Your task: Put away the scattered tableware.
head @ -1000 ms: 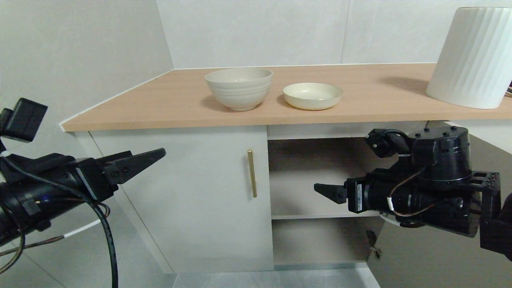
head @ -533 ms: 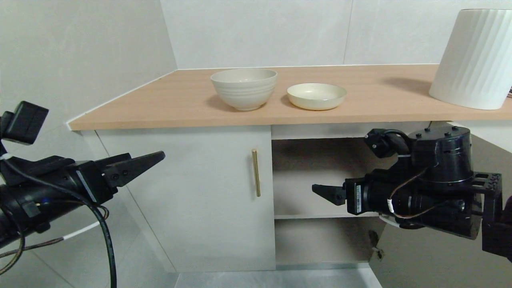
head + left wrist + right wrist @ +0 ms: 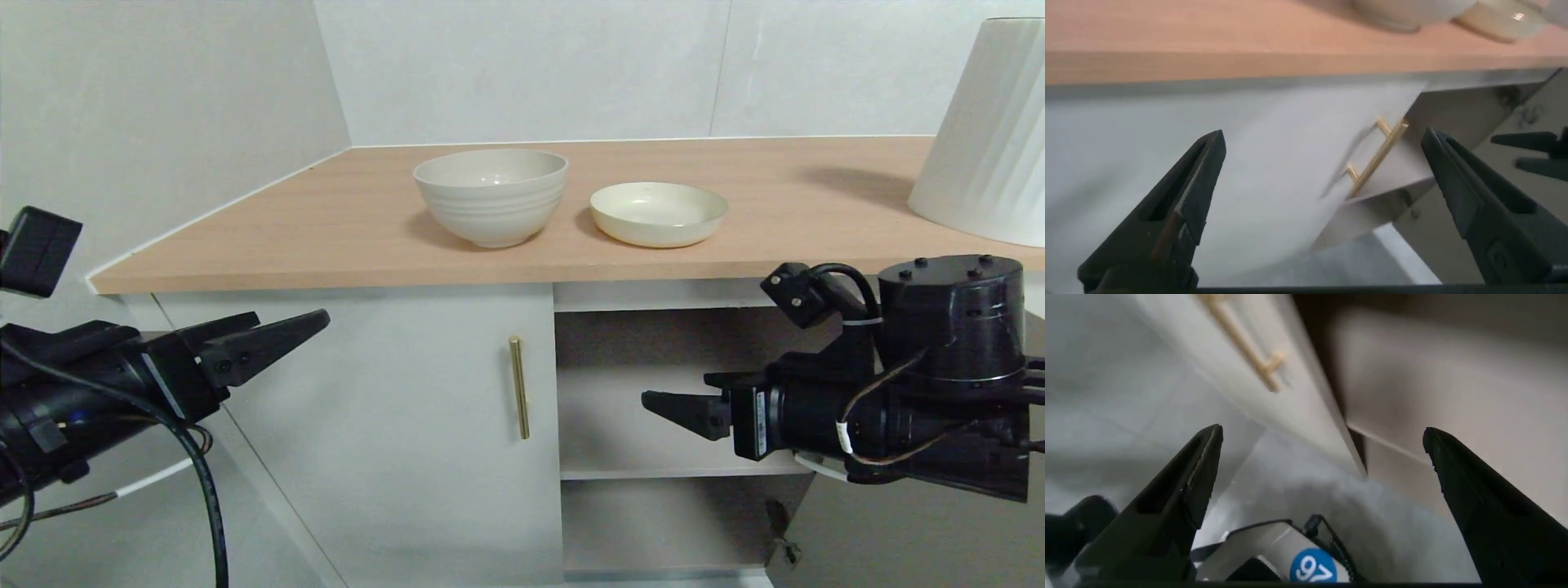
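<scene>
Left gripper (image 3: 306, 325) and right gripper (image 3: 661, 404) spread wide, empty. Risk: rising for bowl (image 3: 491, 196), either may clip counter (image 3: 326, 237) edge and jolt it.

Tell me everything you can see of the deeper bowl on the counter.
The deeper bowl is round and off-white, with a glazed ceramic look and faint horizontal ridges around its outer wall. It narrows to a small base and stands upright, mouth up, with nothing visible inside. It rests on the wooden countertop, toward the front edge, above the closed cabinet door. The shallow dish sits beside it on the robot's right, not touching. Only the countertop touches it.
</scene>
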